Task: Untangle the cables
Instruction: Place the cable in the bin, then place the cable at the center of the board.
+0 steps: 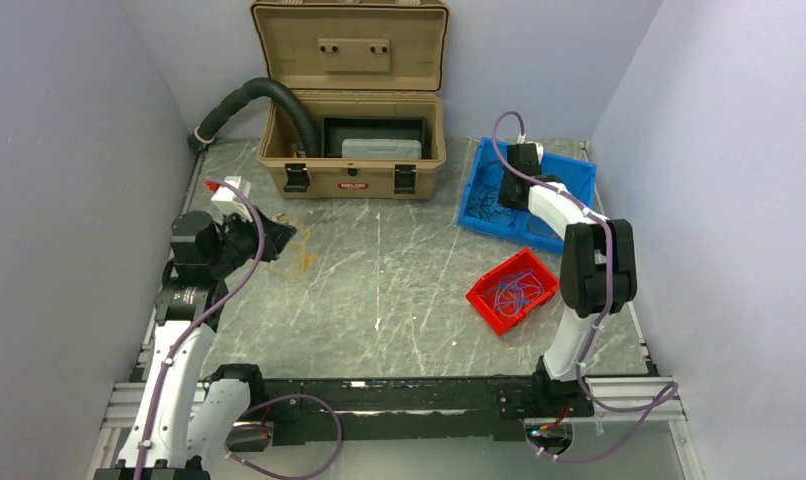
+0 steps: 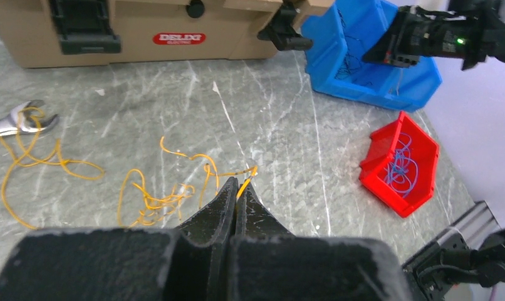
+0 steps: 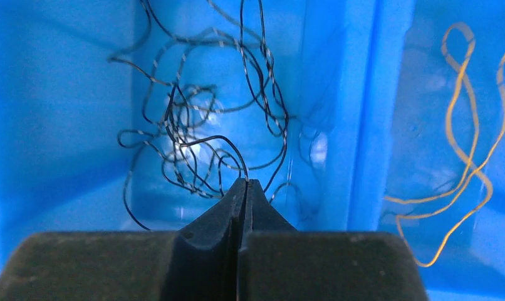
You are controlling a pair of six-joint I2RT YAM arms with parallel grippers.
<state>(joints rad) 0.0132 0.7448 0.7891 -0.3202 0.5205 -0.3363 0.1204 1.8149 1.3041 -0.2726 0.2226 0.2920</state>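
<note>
My left gripper (image 2: 240,184) is shut on the end of a yellow-orange cable (image 2: 203,164), high over the table. The rest of the yellow-orange cables (image 2: 146,200) lie loosely tangled on the table in front of it, with another loop (image 2: 31,160) further left. In the top view the left gripper (image 1: 284,236) sits at the left of the table. My right gripper (image 3: 245,180) is inside the blue bin (image 3: 363,125), shut on a thin black cable (image 3: 212,139) from the black tangle (image 3: 193,113). Yellow-orange cables (image 3: 469,144) lie in the neighbouring compartment. Blue cables (image 2: 400,169) sit in the red bin (image 2: 378,182).
An open tan toolbox (image 1: 349,150) stands at the back with a fat black corrugated hose (image 1: 259,95) leading into it. A metal wrench (image 2: 15,120) lies on the table to the left of the yellow cables. The red bin (image 1: 489,300) sits right of centre, below the blue bin (image 1: 579,175).
</note>
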